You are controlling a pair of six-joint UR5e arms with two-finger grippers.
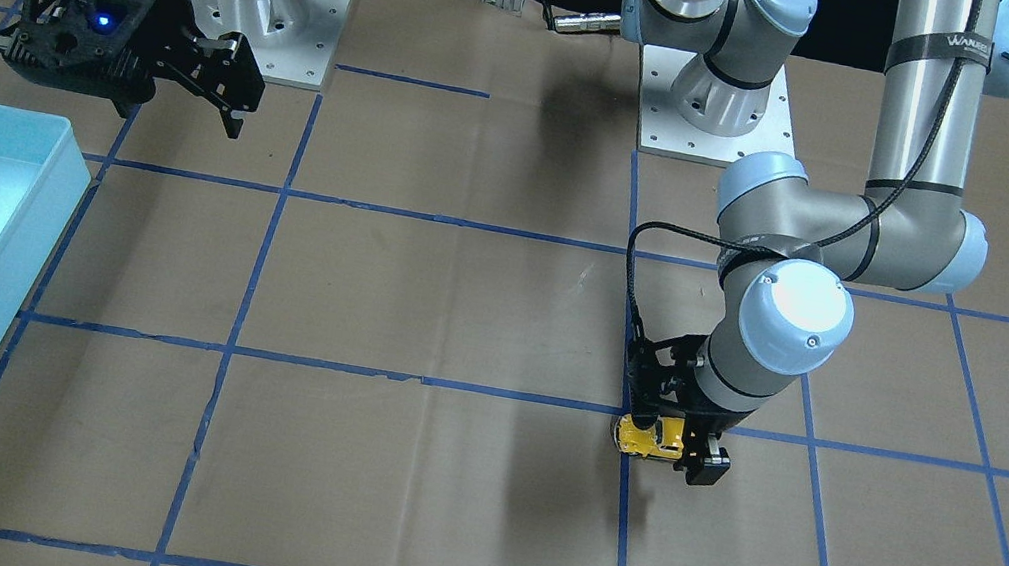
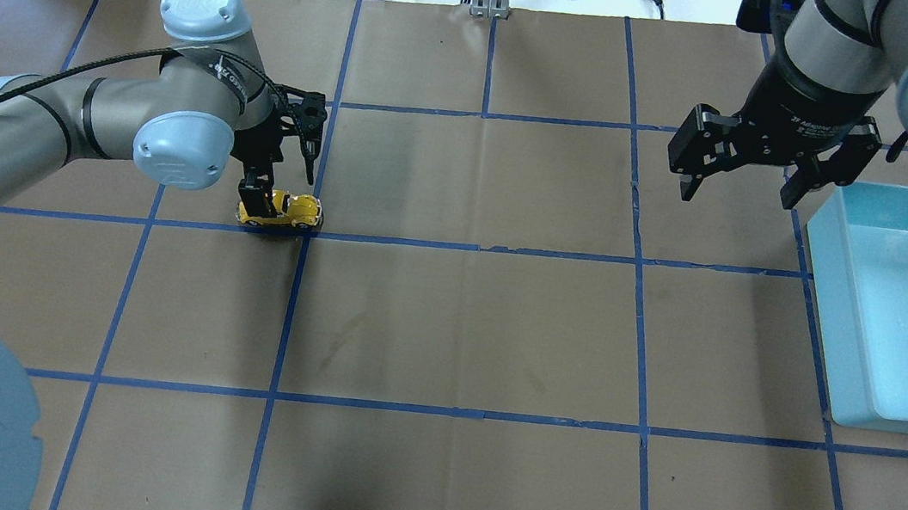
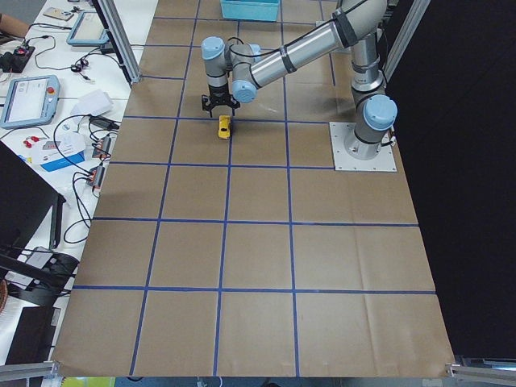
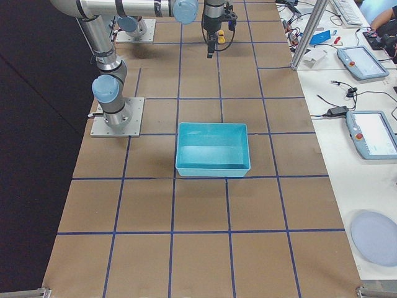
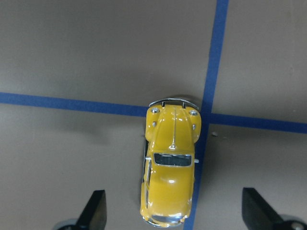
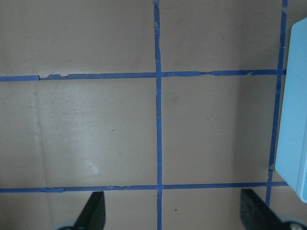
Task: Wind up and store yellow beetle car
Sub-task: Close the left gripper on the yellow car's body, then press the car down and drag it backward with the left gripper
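The left jaws are hovering above the yellow beetle car [image 5: 170,177] wide open, gripping nothing; winding and storing are apparently both remaining.

Blue-gridded brown table [image 2: 453,333], yellow beetle car [image 2: 283,209], turquoise bin [image 2: 904,328]

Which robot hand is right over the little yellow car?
The left end effector: its open fingers are still above the yellow beetle car. The right end effector hangs open beside the teal bin, far from the car.
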